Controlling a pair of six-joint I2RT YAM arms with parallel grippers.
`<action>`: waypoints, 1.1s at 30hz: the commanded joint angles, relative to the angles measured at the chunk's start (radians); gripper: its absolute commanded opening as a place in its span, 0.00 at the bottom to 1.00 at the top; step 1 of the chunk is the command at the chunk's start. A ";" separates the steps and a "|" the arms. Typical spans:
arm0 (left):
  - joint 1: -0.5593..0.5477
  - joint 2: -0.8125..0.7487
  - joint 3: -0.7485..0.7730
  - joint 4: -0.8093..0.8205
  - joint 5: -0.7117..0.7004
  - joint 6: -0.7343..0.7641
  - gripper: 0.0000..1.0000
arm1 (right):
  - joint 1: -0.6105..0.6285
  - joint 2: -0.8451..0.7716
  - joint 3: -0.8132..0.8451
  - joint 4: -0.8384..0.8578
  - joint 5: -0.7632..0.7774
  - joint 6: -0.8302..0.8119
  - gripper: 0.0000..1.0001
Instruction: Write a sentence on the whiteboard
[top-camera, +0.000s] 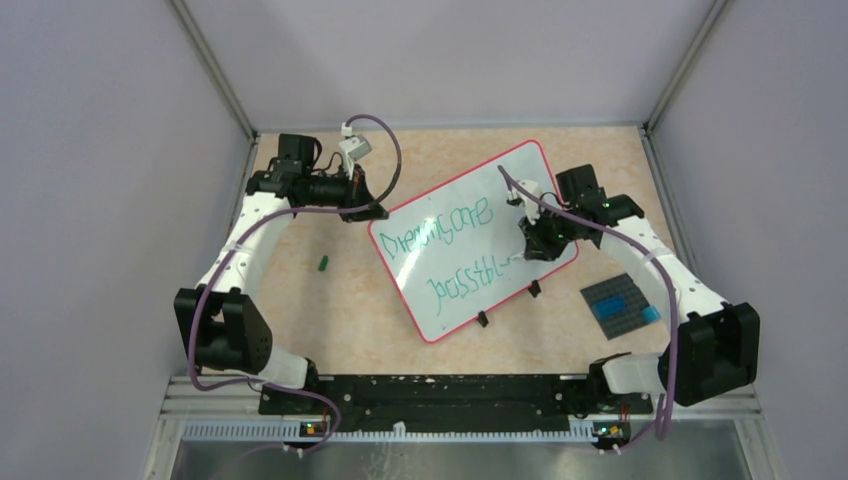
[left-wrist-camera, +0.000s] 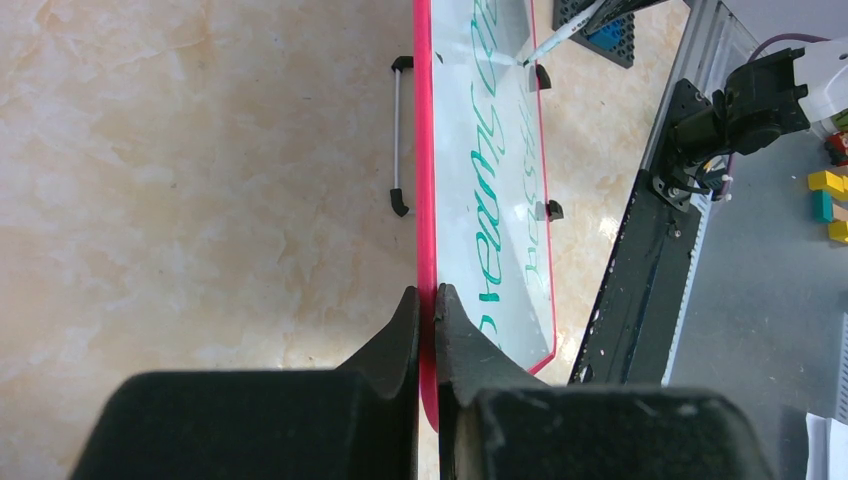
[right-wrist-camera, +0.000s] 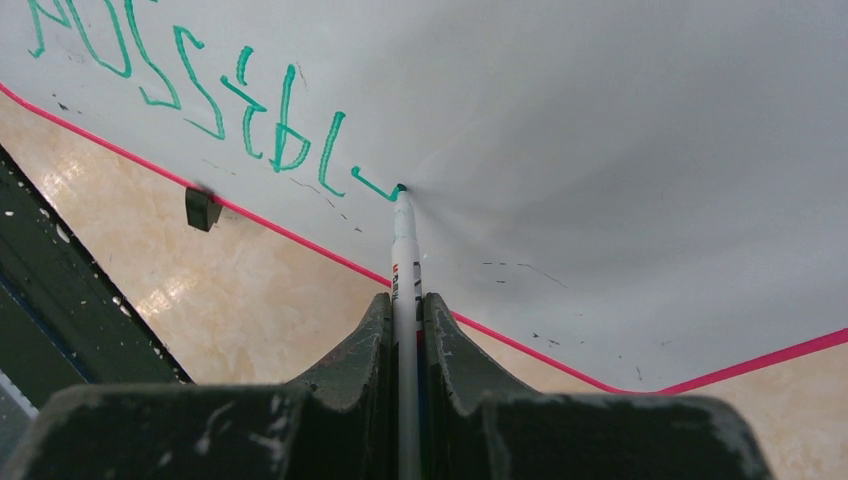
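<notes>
While left gripper (left-wrist-camera: 427, 293) pinches whiteboard (top-camera: 445, 256) rim, right gripper (right-wrist-camera: 405, 300) clamps marker (right-wrist-camera: 403, 235); excess tip pressure could shift whiteboard, skewing stroke.

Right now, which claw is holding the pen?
The right claw holds the pen, its tip on the whiteboard. The left claw only pinches the board's edge.

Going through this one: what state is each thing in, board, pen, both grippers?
whiteboard: two lines of green writing on it.
marker: uncapped, tip touching the whiteboard.
left gripper: shut on the whiteboard's red rim.
right gripper: shut on the marker.
small green piece: lying loose, apart from the whiteboard.
</notes>
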 joint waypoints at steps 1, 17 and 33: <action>-0.027 0.012 -0.044 -0.068 -0.051 0.030 0.00 | -0.010 0.014 0.060 0.064 -0.002 -0.003 0.00; -0.027 0.012 -0.045 -0.067 -0.051 0.033 0.00 | 0.054 0.007 0.017 0.067 -0.034 0.010 0.00; -0.027 0.017 -0.046 -0.067 -0.051 0.031 0.00 | 0.047 -0.045 -0.094 0.077 0.011 -0.003 0.00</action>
